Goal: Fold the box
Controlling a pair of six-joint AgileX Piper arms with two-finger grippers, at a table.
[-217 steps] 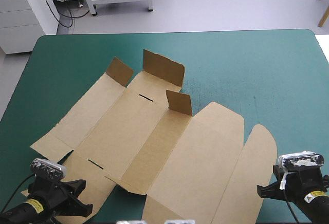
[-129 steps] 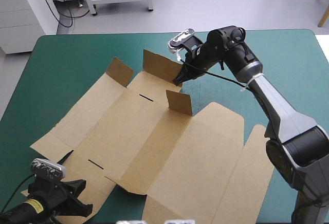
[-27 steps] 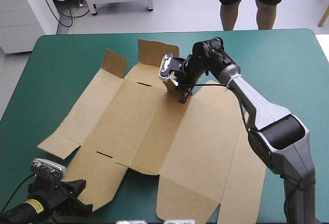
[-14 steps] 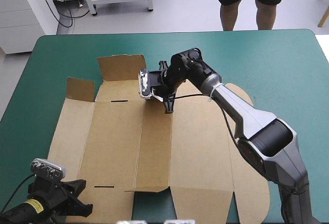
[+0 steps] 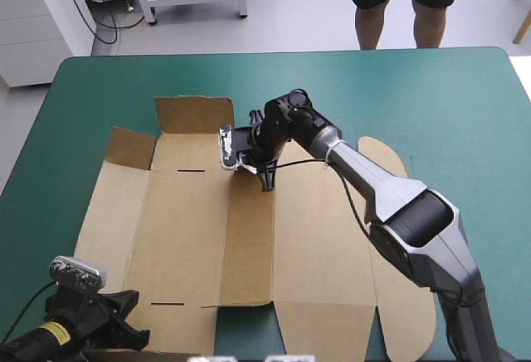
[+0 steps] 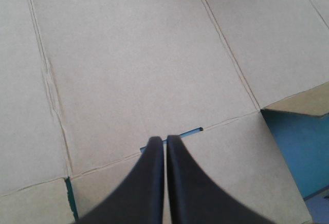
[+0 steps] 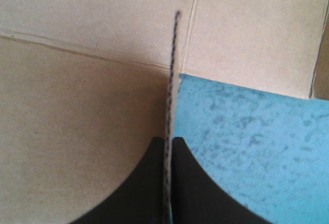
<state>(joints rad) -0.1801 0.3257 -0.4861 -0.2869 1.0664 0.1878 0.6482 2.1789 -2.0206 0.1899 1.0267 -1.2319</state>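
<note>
The brown box (image 5: 182,221) lies as a cut sheet, nearly flat and square to the table. Two flaps at its far left, one (image 5: 195,113) and the other (image 5: 129,146), stand tilted up. My right gripper (image 5: 265,175) reaches over the sheet's far middle. In the right wrist view this gripper (image 7: 168,142) is shut on a small upright flap (image 7: 172,80) seen edge-on. My left gripper (image 5: 120,325) sits low at the near left corner, shut with nothing in it. In the left wrist view its tips (image 6: 160,141) hover over the board near a narrow slot (image 6: 193,130).
Bare teal-green cover (image 5: 448,113) shows right of the box and along the far edge. A strip of cover (image 6: 293,152) also shows beside the board near my left gripper. The box's rounded lid flap (image 5: 382,150) lies flat toward the right.
My right arm came in from the near right and took the small flap. It dragged and turned the sheet leftward until square with the table. The left arm stayed put.
</note>
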